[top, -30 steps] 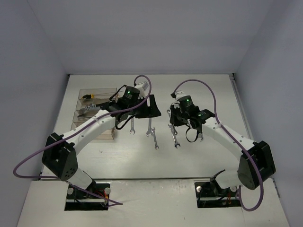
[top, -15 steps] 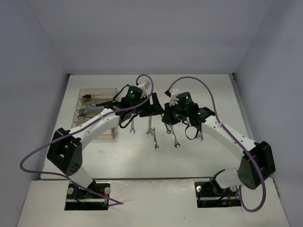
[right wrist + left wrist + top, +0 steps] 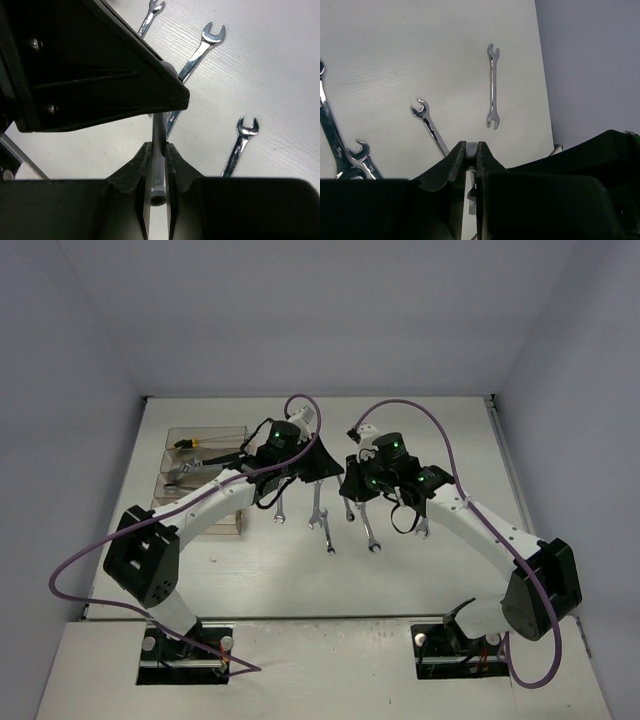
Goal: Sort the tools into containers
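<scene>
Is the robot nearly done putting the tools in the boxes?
Not nearly. Done: a yellow-handled tool and a silver tool lie in the clear plastic bins. In hand: the left gripper and right gripper both pinch one slim grey metal tool between them. Left: several silver wrenches lie loose on the white table.
</scene>
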Controlling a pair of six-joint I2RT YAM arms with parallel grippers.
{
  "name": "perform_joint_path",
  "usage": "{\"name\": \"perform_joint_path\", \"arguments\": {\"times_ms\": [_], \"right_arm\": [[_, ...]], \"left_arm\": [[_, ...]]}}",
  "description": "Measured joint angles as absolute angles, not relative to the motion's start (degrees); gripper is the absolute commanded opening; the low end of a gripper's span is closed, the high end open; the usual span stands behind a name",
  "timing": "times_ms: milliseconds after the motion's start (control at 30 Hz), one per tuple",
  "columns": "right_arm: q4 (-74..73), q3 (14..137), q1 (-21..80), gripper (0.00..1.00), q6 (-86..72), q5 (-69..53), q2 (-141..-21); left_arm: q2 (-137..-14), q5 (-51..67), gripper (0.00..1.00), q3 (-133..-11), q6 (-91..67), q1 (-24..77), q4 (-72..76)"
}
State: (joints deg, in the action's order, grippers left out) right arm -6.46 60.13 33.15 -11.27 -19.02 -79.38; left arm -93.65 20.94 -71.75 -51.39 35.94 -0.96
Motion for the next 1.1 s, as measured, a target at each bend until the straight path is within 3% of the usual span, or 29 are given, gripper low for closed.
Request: {"name": "perform_joint_path", "arguments": {"times_ms": [133,233,700,1033,1100], "right_arm": [[-6.35,60.29,33.13,0.64,-11.02,-19.39,-79.50],[-6.10,60.92,33.26,0.74,-10.80,-19.77,-79.50],[-5.37,61.45,33.03,0.77,-10.37,-19.77,-79.50],[-5.32,61.09,31.66,0.77,-10.43,-19.50,-79.48],[-5.28,60.63,31.46,0.77,-10.65,-19.31,-79.48]], "left_arm": [[-93.59,20.77,0.00,-69.87,-53.04,35.09,1.11],[-92.77,20.96,0.00,-66.43,-54.41,32.39,2.15],[-77.59,19.19,0.00,-50.86,-59.01,-4.92,1.94],[-80.94,19.88,0.00,-48.97,-59.02,-16.80,2.00],[-82.93,19.59,0.07,-48.82,-58.92,-17.60,1.91]]}}
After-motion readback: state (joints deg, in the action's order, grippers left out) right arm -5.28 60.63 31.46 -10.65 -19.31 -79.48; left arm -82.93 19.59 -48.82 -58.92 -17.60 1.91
